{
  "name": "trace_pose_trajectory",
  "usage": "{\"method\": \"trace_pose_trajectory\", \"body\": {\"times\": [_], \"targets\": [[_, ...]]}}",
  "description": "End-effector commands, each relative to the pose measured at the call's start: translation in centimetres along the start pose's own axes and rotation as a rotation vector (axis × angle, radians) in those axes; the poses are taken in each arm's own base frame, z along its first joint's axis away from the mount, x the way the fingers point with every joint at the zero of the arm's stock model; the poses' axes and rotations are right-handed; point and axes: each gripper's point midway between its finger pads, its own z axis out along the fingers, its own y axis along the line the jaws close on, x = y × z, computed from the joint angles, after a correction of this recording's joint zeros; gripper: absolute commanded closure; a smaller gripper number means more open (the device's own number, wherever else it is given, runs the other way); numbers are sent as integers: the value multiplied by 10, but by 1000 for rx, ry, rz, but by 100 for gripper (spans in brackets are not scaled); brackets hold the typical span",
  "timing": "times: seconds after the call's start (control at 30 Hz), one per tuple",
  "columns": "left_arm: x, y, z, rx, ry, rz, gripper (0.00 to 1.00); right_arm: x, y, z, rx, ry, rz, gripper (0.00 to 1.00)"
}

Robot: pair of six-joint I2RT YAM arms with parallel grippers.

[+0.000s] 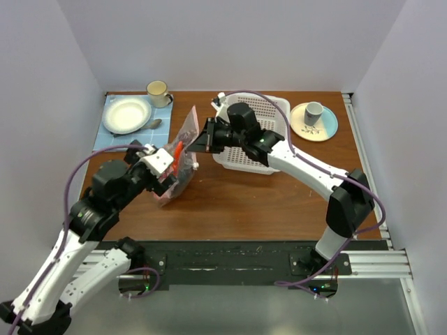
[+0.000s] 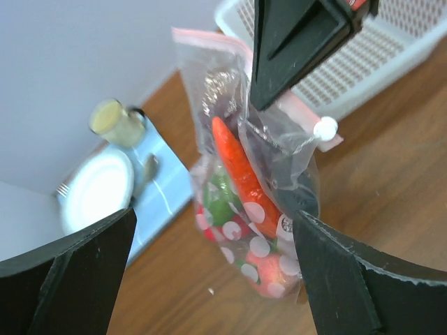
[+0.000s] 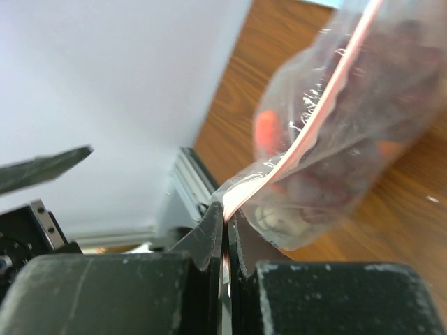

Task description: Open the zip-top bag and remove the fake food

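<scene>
The zip-top bag hangs tilted above the wooden table, dotted and crinkly, pink zip strip uppermost. Inside it in the left wrist view are fake food pieces: an orange carrot, a green piece, a pink-red fruit and something dark. My right gripper is shut on the middle of the strip, also seen in its own view. My left gripper is open, its fingers wide apart on either side of the bag's lower part.
A white perforated basket stands right behind the right gripper. A white plate and spoon lie on a blue mat at the back left, with a yellow cup beside them. A plate with a grey cup is at the back right.
</scene>
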Motion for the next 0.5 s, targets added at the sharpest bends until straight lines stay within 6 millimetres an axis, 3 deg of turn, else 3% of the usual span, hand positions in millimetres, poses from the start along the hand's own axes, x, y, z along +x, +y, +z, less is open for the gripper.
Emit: {"method": "trace_pose_trajectory", "body": {"times": [0.0,0.13,0.27,0.47], "targets": [[-20,9,-14,-59,-147,39,0,-16,40,6,-82,-26,42,100],[-11,7,-15,-102,-220,70,0,-11,55,21,-101,-6,66,100],[20,-5,0,-116,-220,114,0,-20,82,23,-150,-25,73,100],[42,1,2,-237,-272,228,0,-26,92,22,-143,-19,85,100]]}}
